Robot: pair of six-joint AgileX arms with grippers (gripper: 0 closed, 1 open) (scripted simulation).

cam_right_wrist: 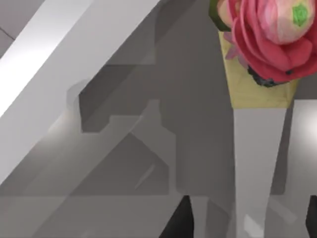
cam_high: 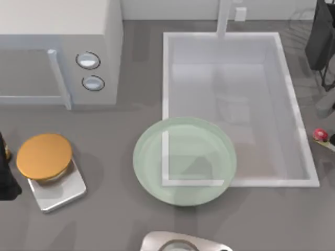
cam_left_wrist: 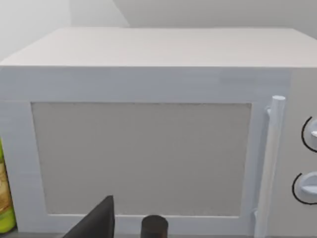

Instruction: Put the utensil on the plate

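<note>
A: Your right gripper (cam_right_wrist: 247,218) straddles the pink flower at the table's right edge; whether it grips yet, you can't tell

B: A loose pinch drops it before the plate (cam_high: 184,161); left gripper (cam_left_wrist: 129,223) sits idle by the microwave (cam_left_wrist: 148,129)

1. A white microwave (cam_high: 60,49) stands at the far left of the table, with a vertical door handle (cam_high: 59,78) and two round dials (cam_high: 90,71) on its right side.
2. A white-rimmed sink basin (cam_high: 293,104) takes up the far right, with a faucet post (cam_high: 224,18) at its far edge.
3. An orange disc (cam_high: 44,156) rests on a square steel base (cam_high: 57,191) at the near left.
4. A grey rounded object (cam_high: 180,242) sits at the near edge, centre.
5. A yellow-green bottle (cam_left_wrist: 5,198) stands just beside the microwave's left side.
</note>
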